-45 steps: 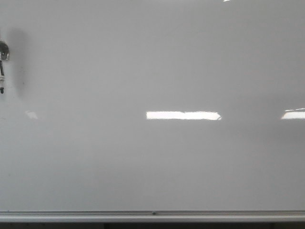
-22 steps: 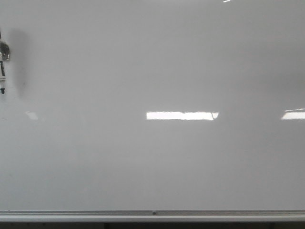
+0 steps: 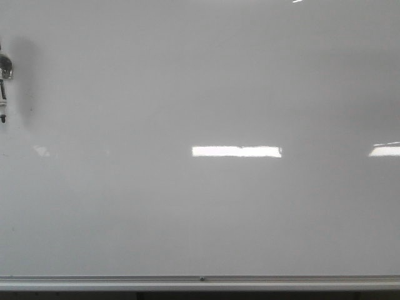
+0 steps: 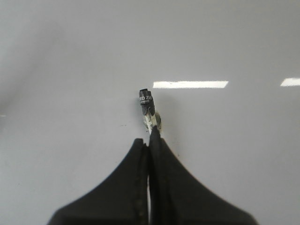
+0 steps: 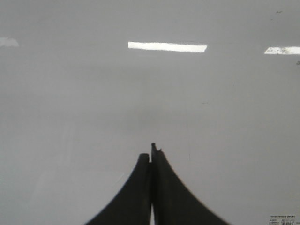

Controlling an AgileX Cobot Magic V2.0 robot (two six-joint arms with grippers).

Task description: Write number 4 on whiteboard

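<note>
The whiteboard looks soft grey and evenly lit. Bright white glare bars shine at the middle and right. A fuzzy shadow sits upper left. Dark fingers look blurry.

The marker at the left edge of the front view sits about where it did a second ago — about as much of its rounded silver top shows, and the dark tip hangs at the same height. On the whiteboard, the bright reflection at centre is shorter at its right end — its ragged corner is now cut square.
</note>
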